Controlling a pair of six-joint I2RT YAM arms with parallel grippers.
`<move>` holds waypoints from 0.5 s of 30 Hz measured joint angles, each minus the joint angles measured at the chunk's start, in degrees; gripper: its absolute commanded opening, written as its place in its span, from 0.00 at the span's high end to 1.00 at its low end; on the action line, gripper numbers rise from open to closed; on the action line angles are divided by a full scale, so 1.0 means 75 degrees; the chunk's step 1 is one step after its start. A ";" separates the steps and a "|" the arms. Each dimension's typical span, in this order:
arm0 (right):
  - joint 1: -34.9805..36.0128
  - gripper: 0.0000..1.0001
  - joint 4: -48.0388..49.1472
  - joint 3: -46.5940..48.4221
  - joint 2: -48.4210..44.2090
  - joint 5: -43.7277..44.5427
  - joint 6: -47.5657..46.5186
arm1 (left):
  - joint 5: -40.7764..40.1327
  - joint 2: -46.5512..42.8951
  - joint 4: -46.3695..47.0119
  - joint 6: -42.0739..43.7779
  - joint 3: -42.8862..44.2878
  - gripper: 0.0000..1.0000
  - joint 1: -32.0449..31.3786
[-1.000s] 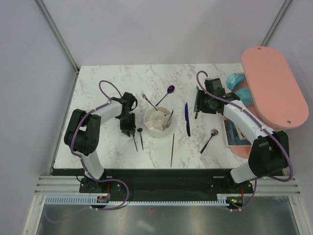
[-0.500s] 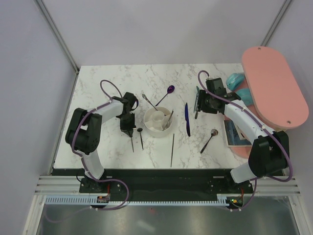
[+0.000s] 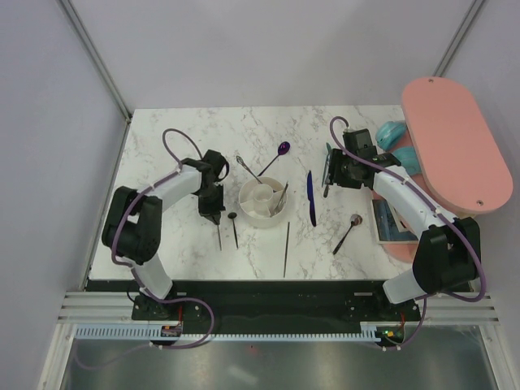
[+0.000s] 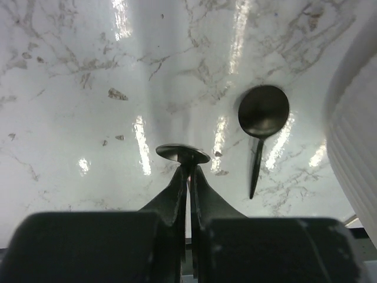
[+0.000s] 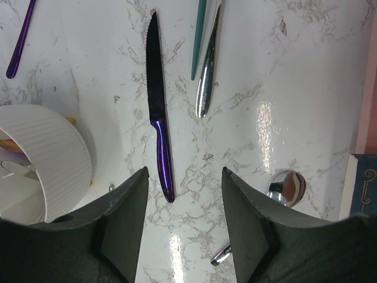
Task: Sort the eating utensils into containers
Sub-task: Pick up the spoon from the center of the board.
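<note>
The left gripper (image 4: 188, 172) is clamped on the thin handle of 1 black spoon (image 4: 182, 154), just left of the white holder (image 3: 247, 205). A 2nd black spoon (image 4: 263, 112) lies beside it. The right gripper (image 5: 184, 177) hangs with its jaws apart above the blue-handled knife (image 5: 159, 130), on the holder's right.

left gripper (image 4: 188, 175) now pinched shut on the slim dark spoon (image 4: 182, 154), its handle swung straighter, left arm's elbow shifted slightly outward
</note>
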 measured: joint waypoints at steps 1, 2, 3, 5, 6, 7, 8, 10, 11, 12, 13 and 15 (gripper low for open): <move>-0.0003 0.40 0.0000 0.0000 0.0000 0.0000 0.0003 | -0.0012 -0.0178 -0.0070 0.0003 0.0044 0.98 -0.0003; -0.0009 0.40 0.0000 0.0000 0.0000 0.0000 0.0006 | -0.0017 -0.0367 -0.0152 0.0003 0.0114 0.98 -0.0009; -0.0012 0.40 0.0000 0.0000 0.0006 -0.0003 0.0006 | -0.0026 -0.0586 -0.0216 0.0009 0.0221 0.98 -0.0009; -0.0012 0.40 -0.0003 0.0000 0.0026 -0.0006 0.0017 | -0.0050 -0.1032 -0.0265 0.0029 0.0481 0.98 -0.0009; -0.0012 0.40 0.0000 0.0000 0.0038 -0.0009 0.0026 | -0.0055 -0.1253 -0.0268 0.0038 0.0606 0.98 -0.0009; -0.0012 0.40 0.0000 0.0000 0.0058 -0.0029 0.0032 | -0.0058 -0.1443 -0.0265 0.0055 0.0711 0.98 -0.0009; -0.0012 0.40 0.0000 0.0000 0.0082 -0.0044 0.0047 | -0.0073 -0.1649 -0.0251 0.0061 0.0801 0.98 -0.0009; -0.0012 0.40 0.0000 0.0000 0.0143 -0.0067 0.0073 | -0.0140 -0.2020 -0.0181 0.0093 0.0854 0.98 -0.0009; -0.0012 0.40 -0.0003 0.0000 0.0166 -0.0079 0.0085 | -0.0178 -0.2168 -0.0157 0.0128 0.0851 0.98 -0.0009; -0.0017 0.40 0.0000 0.0000 0.0192 -0.0090 0.0102 | -0.0192 -0.2282 -0.0143 0.0160 0.0848 0.98 -0.0009; -0.0020 0.40 0.0000 0.0000 0.0210 -0.0102 0.0122 | -0.0195 -0.2369 -0.0102 0.0192 0.0833 0.98 -0.0009; -0.0038 0.41 -0.0003 0.0000 0.0233 -0.0122 0.0149 | -0.0181 -0.2521 0.0015 0.0262 0.0769 0.98 -0.0009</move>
